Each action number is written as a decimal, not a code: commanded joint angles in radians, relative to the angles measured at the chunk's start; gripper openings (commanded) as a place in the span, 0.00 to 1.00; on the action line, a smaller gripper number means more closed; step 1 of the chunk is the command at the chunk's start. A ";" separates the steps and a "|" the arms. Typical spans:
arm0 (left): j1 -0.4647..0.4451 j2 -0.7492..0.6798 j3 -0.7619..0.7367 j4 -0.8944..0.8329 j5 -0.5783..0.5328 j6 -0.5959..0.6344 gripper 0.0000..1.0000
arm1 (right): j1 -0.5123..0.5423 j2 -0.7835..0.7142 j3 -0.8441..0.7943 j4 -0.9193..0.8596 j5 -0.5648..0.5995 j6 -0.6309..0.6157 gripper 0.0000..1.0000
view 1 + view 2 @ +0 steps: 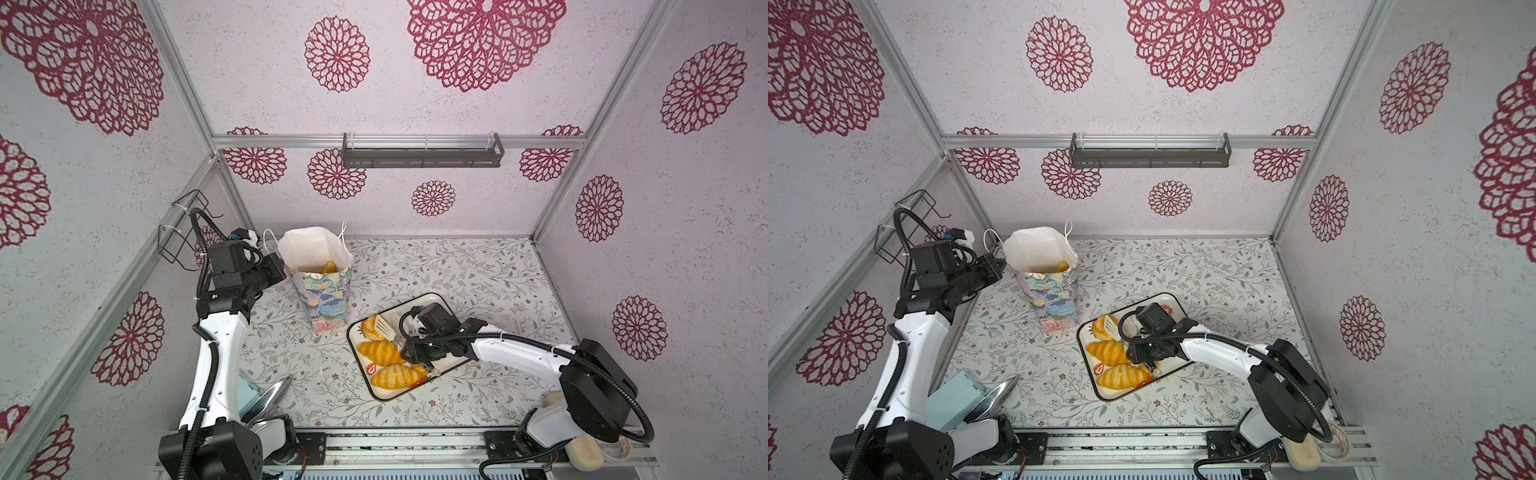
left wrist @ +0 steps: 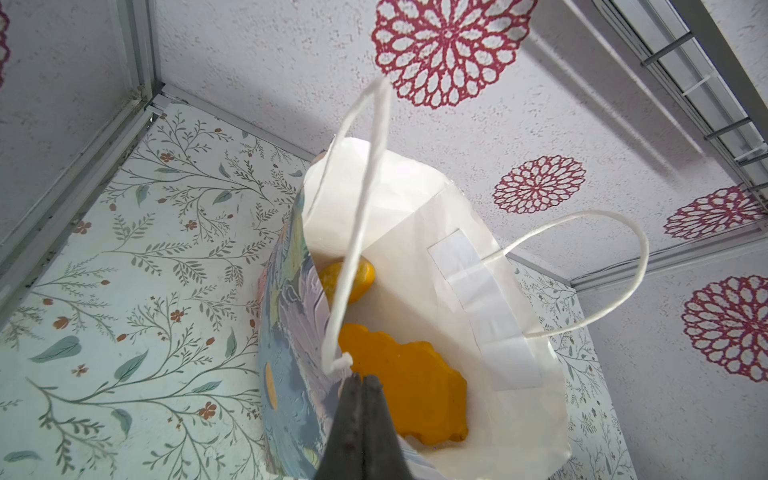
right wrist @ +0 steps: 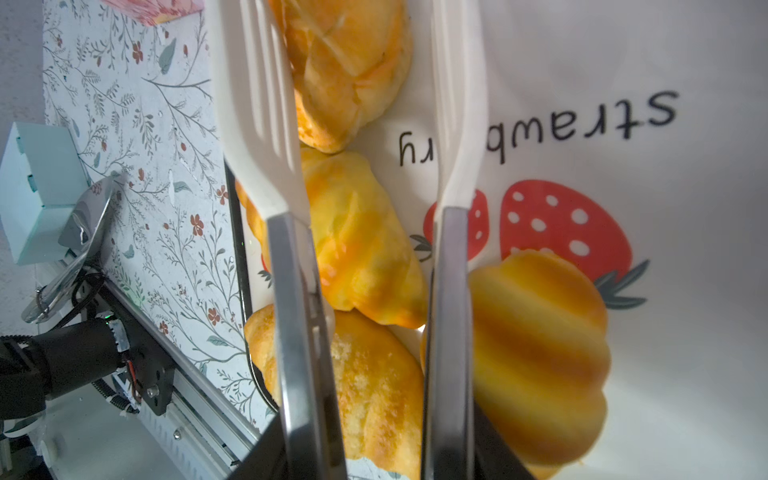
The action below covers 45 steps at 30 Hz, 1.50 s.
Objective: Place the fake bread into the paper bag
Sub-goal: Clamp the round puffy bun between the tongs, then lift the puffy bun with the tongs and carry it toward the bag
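The right pincer [image 1: 411, 345] grasps tongs [image 3: 257, 124], whose spread blades straddle a croissant [image 3: 357, 241] on the tray [image 3: 685, 353]. Its long axis runs roughly along them. The paper bag [image 1: 324, 299] stands far-left on the desk [image 1: 457, 266], its rim clenched in the left pincer [image 2: 360, 380], with some fake bread [image 2: 399, 395] inside.

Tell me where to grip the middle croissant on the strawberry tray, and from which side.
Probably best: come straight down from above and pinch the middle croissant lengthwise, just inside its tapered ends. The roll and the other croissant crowd its long sides, while bare tray shows off its left end. The tongs in the right pincer straddle its long sides instead.
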 commanded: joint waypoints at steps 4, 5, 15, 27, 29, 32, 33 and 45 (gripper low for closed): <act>-0.002 -0.005 -0.010 0.020 -0.008 0.010 0.00 | -0.010 -0.019 0.017 0.039 -0.014 0.005 0.41; -0.002 -0.005 -0.010 0.020 -0.007 0.011 0.00 | -0.010 -0.021 0.015 0.039 -0.013 0.006 0.40; 0.000 -0.003 -0.009 0.022 -0.004 0.009 0.00 | -0.016 -0.061 0.007 0.029 0.009 0.011 0.33; 0.000 0.000 -0.010 0.023 0.000 0.004 0.00 | -0.046 -0.140 0.034 -0.047 0.039 -0.008 0.32; 0.000 0.000 -0.010 0.025 0.000 0.005 0.00 | -0.050 -0.156 0.046 -0.065 0.042 -0.014 0.32; 0.000 0.000 -0.010 0.025 0.002 0.003 0.00 | -0.054 -0.176 0.069 -0.087 0.045 -0.019 0.32; -0.001 0.000 -0.010 0.025 0.002 0.004 0.00 | -0.054 -0.181 0.077 -0.089 0.045 -0.020 0.32; -0.001 -0.004 -0.010 0.026 0.010 0.003 0.00 | -0.054 -0.206 0.201 -0.091 0.020 -0.028 0.32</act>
